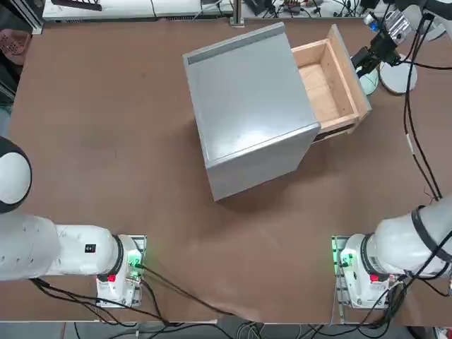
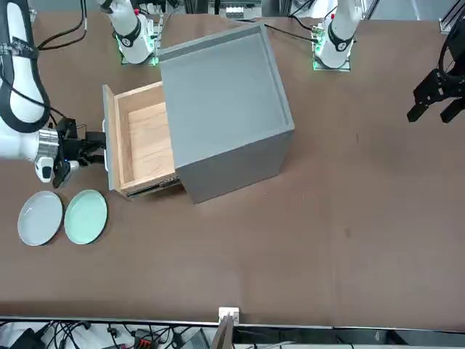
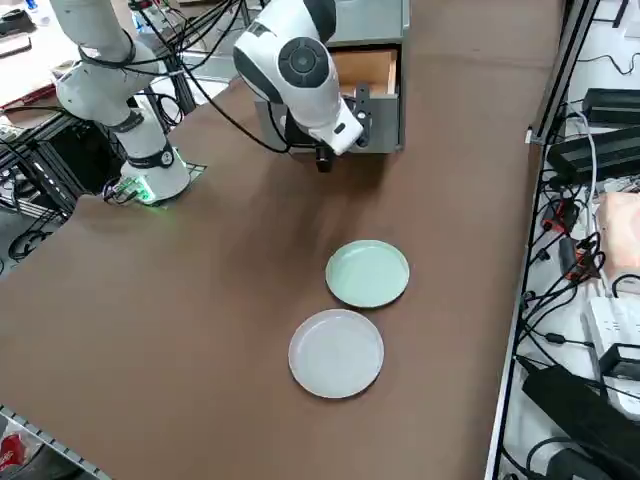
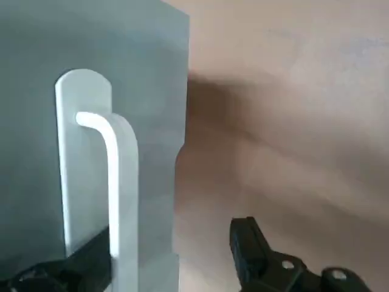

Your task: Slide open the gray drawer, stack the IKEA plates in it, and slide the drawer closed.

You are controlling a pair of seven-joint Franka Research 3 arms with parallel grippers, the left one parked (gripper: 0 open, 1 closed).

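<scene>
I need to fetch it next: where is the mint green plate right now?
In the front view, the mint green plate lies on the table, between the white plate and the open drawer.

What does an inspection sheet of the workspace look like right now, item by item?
Surface: brown tabletop, bare around the plates
Gray drawer: slid partly out of the gray cabinet, nothing seen inside
IKEA plates: mint green and white, side by side on the tabletop, unstacked
Clutter on tabletop: nothing seen
Right gripper: at the drawer handle, open, one finger behind its bar
Cables: black, looping along the right arm
Surroundings: electronics and wiring beyond the table edge
</scene>
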